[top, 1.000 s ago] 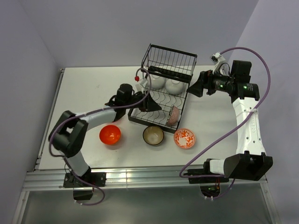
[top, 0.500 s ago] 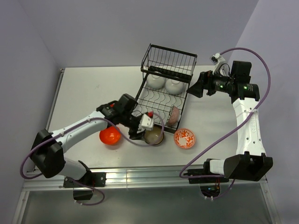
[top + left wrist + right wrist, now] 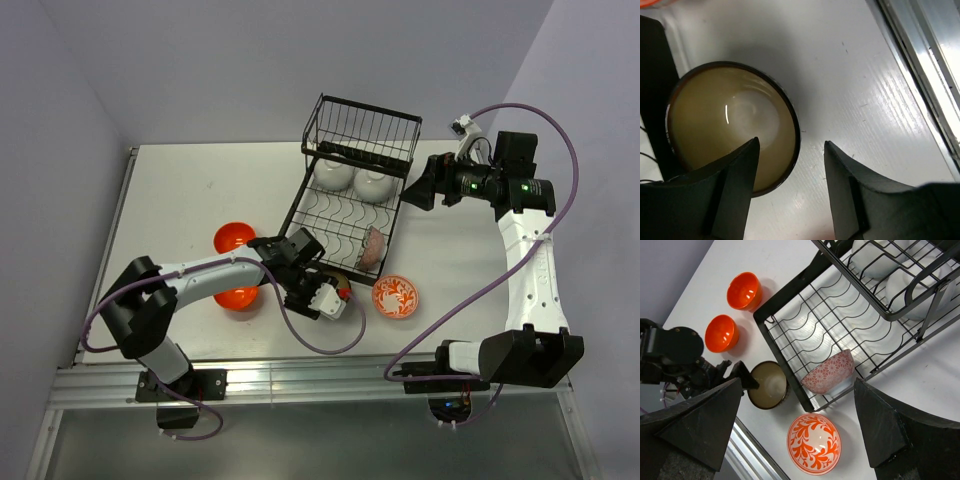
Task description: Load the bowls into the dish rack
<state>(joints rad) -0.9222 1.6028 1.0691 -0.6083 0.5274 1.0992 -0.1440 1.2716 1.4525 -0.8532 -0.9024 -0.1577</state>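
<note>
The brown dark-rimmed bowl [image 3: 732,132] sits upright on the table just in front of the dish rack [image 3: 350,205]. My left gripper [image 3: 791,142] is open and straddles its near rim, one finger over the inside, the other over the table. In the top view that wrist hides most of this bowl. Two orange-red bowls [image 3: 232,238] [image 3: 238,297] and an orange-and-white patterned bowl [image 3: 395,297] stand on the table. Two white bowls [image 3: 333,175] [image 3: 373,183] and a pink patterned bowl [image 3: 372,248] are in the rack. My right gripper [image 3: 418,187] hovers open, right of the rack.
The left arm [image 3: 215,270] lies across the table between the two orange-red bowls. The table's metal front rail [image 3: 320,380] runs close in front of the brown bowl. The rack's raised basket [image 3: 365,130] stands at the far end.
My left arm swung from over the rack's tray toward the front and came down at the brown bowl, jaws wider than a second ago. The second orange-red bowl is uncovered. The right arm stayed still.
</note>
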